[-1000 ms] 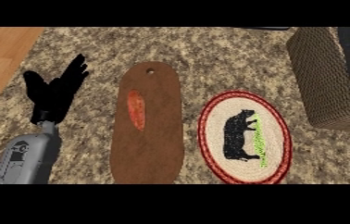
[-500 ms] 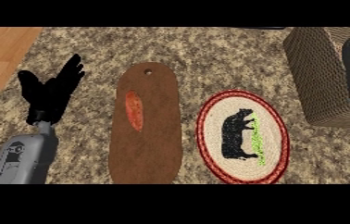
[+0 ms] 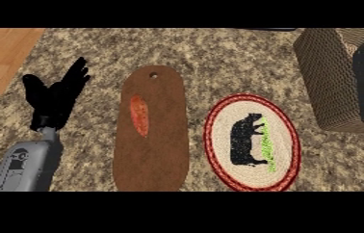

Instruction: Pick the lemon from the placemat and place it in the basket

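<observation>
Head view, looking steeply down on a speckled granite counter (image 3: 213, 58); a strip of light wood surface (image 3: 16, 46) shows at the upper left corner.

Left hand (image 3: 53, 99): black, at the view's left, on a grey forearm (image 3: 28, 164) that enters from the lower edge. Fingers straight and spread, pointing up and slightly right, thumb out to the left. It holds nothing and touches none of the objects; it is resting over the counter, apart from the board's left edge.

Right hand: not seen as a hand. A dark sliver sits at the right edge against the basket; what it is cannot be told.

Wooden cutting board (image 3: 151, 145): long, brown, rounded ends, small hole near its top end, lying lengthwise at centre. An elongated orange-red item (image 3: 139, 114) lies on its upper left part, along the board's length.

Placemat (image 3: 252, 141): oval, woven, cream centre with red rim, just right of the board, carrying a black animal silhouette (image 3: 245, 141). A thin yellow-green strip (image 3: 267, 143) lies along the silhouette's right side, on the mat; no round lemon shape can be made out.

Basket (image 3: 328, 78): brown woven, upper right, partly cut by the edge, near the placemat's upper right rim but apart from it.
</observation>
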`<state>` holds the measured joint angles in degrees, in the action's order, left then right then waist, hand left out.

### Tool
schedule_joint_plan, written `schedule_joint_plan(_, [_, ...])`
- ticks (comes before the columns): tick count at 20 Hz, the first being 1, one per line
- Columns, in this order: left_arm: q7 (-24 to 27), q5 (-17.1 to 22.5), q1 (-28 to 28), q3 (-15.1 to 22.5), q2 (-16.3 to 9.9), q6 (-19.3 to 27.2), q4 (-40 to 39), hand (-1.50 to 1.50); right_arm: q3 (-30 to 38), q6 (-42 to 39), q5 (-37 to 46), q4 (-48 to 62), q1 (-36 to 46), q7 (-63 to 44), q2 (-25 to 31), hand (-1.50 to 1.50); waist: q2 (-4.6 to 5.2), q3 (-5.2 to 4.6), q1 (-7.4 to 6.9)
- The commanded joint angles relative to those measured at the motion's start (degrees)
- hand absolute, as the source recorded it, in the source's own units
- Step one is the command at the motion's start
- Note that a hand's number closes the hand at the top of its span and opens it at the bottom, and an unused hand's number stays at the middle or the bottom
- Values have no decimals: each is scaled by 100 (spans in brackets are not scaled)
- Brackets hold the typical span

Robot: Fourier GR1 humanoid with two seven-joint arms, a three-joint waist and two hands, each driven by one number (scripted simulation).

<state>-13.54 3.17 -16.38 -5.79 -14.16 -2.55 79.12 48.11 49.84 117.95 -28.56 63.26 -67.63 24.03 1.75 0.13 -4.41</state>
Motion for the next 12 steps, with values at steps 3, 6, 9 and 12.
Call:
schedule_joint_plan(3, [96,-2,49,-78,-68,-8,15,0,281,1089,151,-742,21,-996,28,-150,-23,-5,55])
schedule_joint_plan(6, [102,10,145,-63,37,27,-99,0,425,1438,305,-1419,-53,-1096,-401,-150,-88,-17,179])
schedule_joint_plan(9, [23,71,183,-224,-146,-10,-35,0,726,1743,256,-2078,-335,-908,-642,-150,-169,-14,319])
schedule_joint_plan(12, [88,-32,306,-208,-45,147,-93,0,891,1408,298,-2936,-391,-783,-1481,-150,-250,-26,476])
